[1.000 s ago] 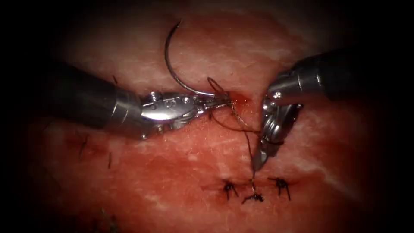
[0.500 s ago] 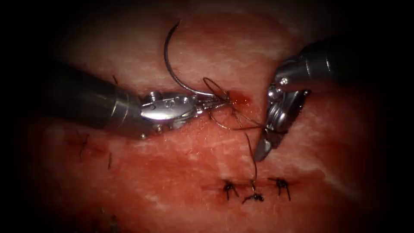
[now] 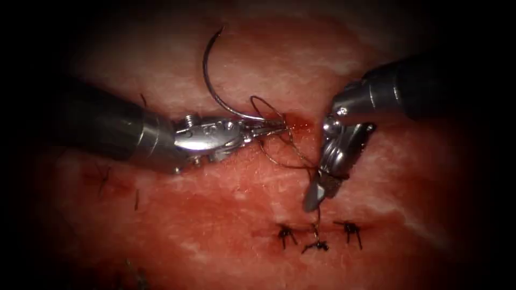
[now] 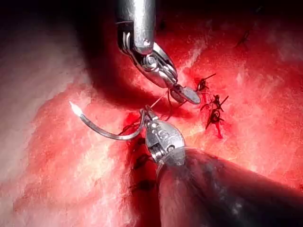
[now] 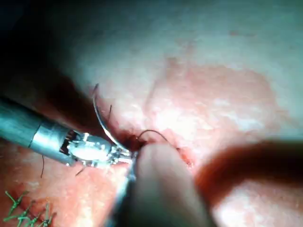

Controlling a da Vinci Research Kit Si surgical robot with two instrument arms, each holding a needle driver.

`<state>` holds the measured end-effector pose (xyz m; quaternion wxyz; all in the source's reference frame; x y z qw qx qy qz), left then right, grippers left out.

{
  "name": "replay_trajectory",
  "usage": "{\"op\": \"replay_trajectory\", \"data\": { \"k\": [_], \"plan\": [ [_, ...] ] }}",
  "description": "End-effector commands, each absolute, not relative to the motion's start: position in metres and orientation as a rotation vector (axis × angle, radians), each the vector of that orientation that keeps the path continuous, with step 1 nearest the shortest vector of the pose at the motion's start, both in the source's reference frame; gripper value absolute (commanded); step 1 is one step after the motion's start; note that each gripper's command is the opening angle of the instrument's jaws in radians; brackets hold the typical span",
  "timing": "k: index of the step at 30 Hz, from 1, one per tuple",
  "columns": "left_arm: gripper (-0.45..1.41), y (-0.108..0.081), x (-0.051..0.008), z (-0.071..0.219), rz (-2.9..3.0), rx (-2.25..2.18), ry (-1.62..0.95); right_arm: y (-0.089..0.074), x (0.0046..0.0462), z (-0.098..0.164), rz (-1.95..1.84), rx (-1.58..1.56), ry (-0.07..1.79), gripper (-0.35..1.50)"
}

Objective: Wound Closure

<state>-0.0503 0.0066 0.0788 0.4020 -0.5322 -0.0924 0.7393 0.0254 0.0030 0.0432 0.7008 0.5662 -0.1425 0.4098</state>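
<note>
My left tool (image 3: 274, 128) reaches in from the left, jaws shut on the curved needle (image 3: 207, 80) near its tail end. The needle is out of the tissue (image 3: 226, 215) and arcs up, its point far from the cut. Dark thread (image 3: 279, 161) loops from the needle's tail across to my right tool (image 3: 317, 194) and runs down to the middle stitch (image 3: 317, 245). The right tool points down just above that stitch, jaws slightly open, holding nothing, with the thread lying against it. The left wrist view shows the left tool (image 4: 144, 116), the needle (image 4: 104, 132) and the right tool (image 4: 187, 94).
Two more knotted stitches (image 3: 285, 234) (image 3: 352, 230) sit either side of the middle one along the closed cut. A spot of red fluid (image 3: 301, 125) lies just beyond the left tool's tip. Short cut ends of thread (image 3: 105, 180) lie on the tissue at far left.
The right tool lifted up and right, then swung down and left, ending lower and further left than before. The thread loop shifted left with it. The left tool and needle barely moved.
</note>
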Motion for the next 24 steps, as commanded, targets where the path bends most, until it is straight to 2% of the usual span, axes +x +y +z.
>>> {"op": "replay_trajectory", "data": {
  "k": [1, 5, 10, 11, 15, 24],
  "plan": [
    [-0.45, 0.006, -0.0508, 0.0794, 1.869, -1.344, -0.235, 0.002, 0.0258, 0.0436, 0.938, 1.264, -0.34, 0.79],
    [-0.45, 0.0059, -0.0507, 0.0794, 1.872, -1.342, -0.236, 0.0012, 0.0259, 0.0432, 0.979, 1.274, -0.398, 0.69],
    [-0.45, 0.0059, -0.0505, 0.0794, 1.873, -1.343, -0.237, 0.0005, 0.0264, 0.0433, 1.014, 1.285, -0.431, 0.36],
    [-0.45, 0.0059, -0.0505, 0.0794, 1.873, -1.343, -0.238, 0.0004, 0.0265, 0.0434, 1.014, 1.29, -0.429, 0.27],
    [-0.45, 0.0058, -0.0504, 0.0794, 1.873, -1.342, -0.236, 0.0004, 0.0275, 0.0441, 1.021, 1.286, -0.428, -0.35],
    [-0.45, 0.0047, -0.049, 0.0786, 1.876, -1.342, -0.236, 0.0042, 0.0275, 0.0436, 1.068, 1.203, -0.34, -0.35]
  ]
}}
